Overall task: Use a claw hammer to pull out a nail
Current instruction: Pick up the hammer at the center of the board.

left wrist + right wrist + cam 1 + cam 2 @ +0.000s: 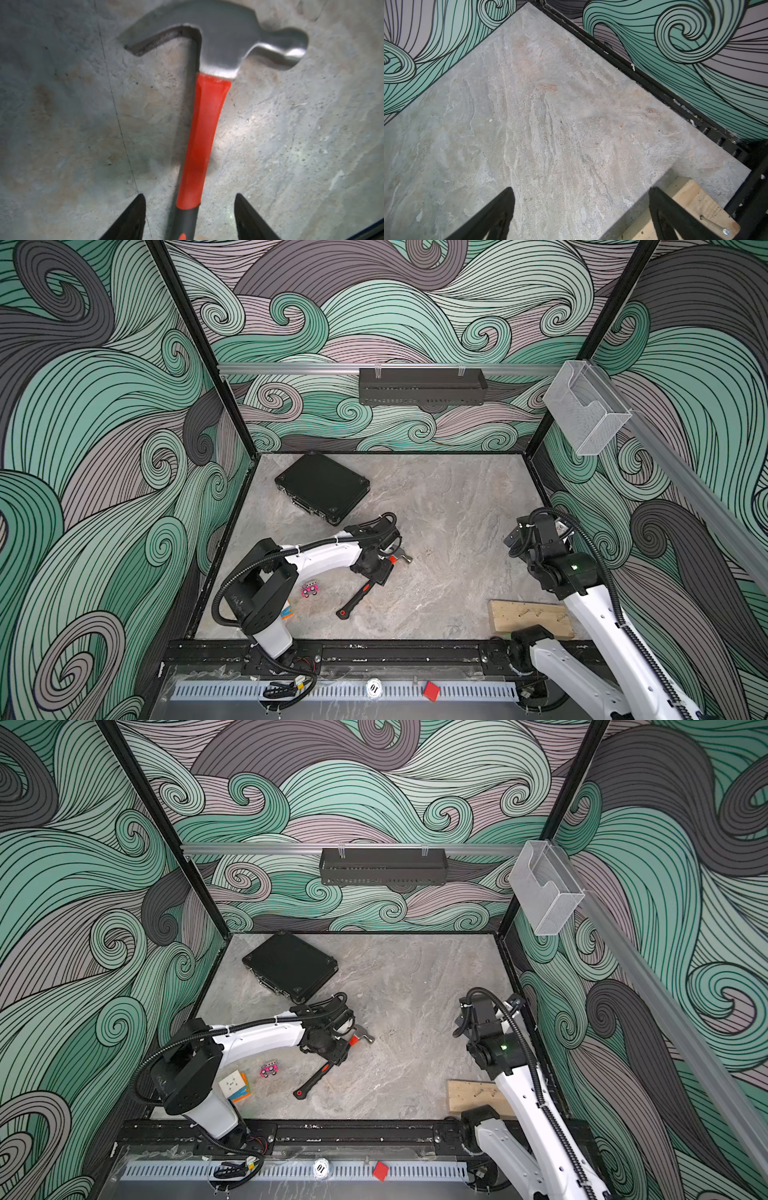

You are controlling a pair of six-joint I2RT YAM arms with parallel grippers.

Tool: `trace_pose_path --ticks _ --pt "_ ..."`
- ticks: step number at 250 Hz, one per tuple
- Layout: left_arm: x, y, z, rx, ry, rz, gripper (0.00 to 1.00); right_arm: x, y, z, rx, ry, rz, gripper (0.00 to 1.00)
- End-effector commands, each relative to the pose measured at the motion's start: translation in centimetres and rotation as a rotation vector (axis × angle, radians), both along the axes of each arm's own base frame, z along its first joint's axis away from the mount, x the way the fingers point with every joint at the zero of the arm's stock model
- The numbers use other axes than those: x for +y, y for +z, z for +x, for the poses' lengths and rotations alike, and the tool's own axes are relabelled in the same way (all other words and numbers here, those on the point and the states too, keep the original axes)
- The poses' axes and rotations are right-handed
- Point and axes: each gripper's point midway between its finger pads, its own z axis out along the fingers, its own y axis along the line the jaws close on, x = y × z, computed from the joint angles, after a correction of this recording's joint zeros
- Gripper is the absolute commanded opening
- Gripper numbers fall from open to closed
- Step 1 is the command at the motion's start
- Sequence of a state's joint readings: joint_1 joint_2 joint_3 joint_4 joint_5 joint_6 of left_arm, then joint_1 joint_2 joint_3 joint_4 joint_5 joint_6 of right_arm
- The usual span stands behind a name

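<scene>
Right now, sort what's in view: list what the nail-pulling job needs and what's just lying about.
For the job: claw hammer, wooden board, nail in the board.
Lying about: black case, pink toy, multicoloured cube, red block.

Claw hammer (pixel 354 600), grey steel curved-claw head, orange neck, black handle: flat on grey stone surface (pixel 449 522), left of centre. Silver nail (pixel 714 225) slanting low in pale wood board (pixel 695 199).
</scene>
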State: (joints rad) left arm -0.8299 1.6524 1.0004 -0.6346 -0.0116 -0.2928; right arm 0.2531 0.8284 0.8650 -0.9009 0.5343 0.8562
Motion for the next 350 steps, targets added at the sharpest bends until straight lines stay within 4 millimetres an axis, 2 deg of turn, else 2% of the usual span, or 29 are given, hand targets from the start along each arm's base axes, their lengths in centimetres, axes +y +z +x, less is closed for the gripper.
trace_pose_path --ticks 1,40,81,122,210,245,259,304,350 --pt "2.0 -0.9 -1.6 0.016 0.048 0.087 0.65 1.7 -0.3 1.3 -0.012 0.08 0.058 1.0" --pt "3.9 -0.6 -3.5 -0.003 0.108 0.11 0.65 3.8 -0.3 3.4 -0.027 0.17 0.114 1.0" --pt "5.3 -1.4 -5.1 0.0 0.146 0.161 0.64 5.5 -0.6 5.1 -0.04 0.229 0.161 1.0" --pt "5.7 -2.1 -5.6 -0.018 0.15 0.202 0.56 6.5 -0.7 5.9 -0.043 0.268 0.189 1.0" --pt "5.0 -2.8 -4.9 -0.036 0.122 0.209 0.28 7.6 -0.4 6.4 -0.068 0.318 0.227 1.0" --pt "4.4 -2.2 -4.4 -0.038 0.106 0.216 0.11 8.5 -0.4 6.9 -0.091 0.354 0.262 1.0" --pt "4.0 -1.5 -3.9 -0.056 0.101 0.207 0.0 9.0 -0.3 7.3 -0.101 0.373 0.277 1.0" --pt "2.8 0.8 -2.6 -0.097 0.091 0.166 0.0 9.8 -0.4 7.9 -0.101 0.411 0.292 1.0" --pt "1.7 2.2 -1.4 -0.118 0.097 0.111 0.0 8.7 -1.1 7.3 -0.065 0.358 0.259 0.99"
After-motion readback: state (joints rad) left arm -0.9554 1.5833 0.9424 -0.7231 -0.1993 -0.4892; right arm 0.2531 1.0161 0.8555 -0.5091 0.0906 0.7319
